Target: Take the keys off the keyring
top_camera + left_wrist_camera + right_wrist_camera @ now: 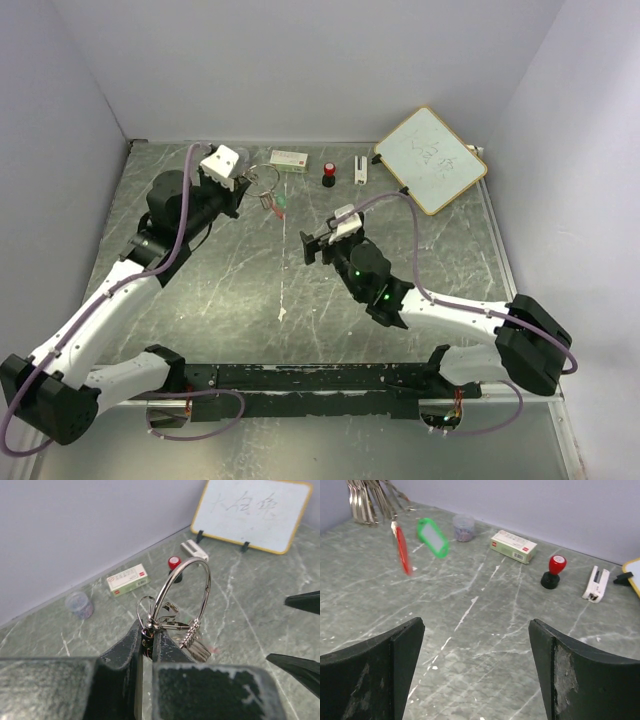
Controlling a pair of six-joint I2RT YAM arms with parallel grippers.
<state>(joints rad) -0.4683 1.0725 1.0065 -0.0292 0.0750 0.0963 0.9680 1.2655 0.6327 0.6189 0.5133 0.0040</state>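
My left gripper is clamped tight on the keyring, holding it up off the desk near the far edge, left of its middle, with the green key and the red key dangling beneath it. My right gripper stands wide and empty over the middle of the desk, pointed toward both keys but apart from them.

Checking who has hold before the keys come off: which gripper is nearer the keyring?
Left. The left gripper is shut on the keyring itself; the right gripper, jaws open, sits clear of it, nearer the arm bases and to its right.
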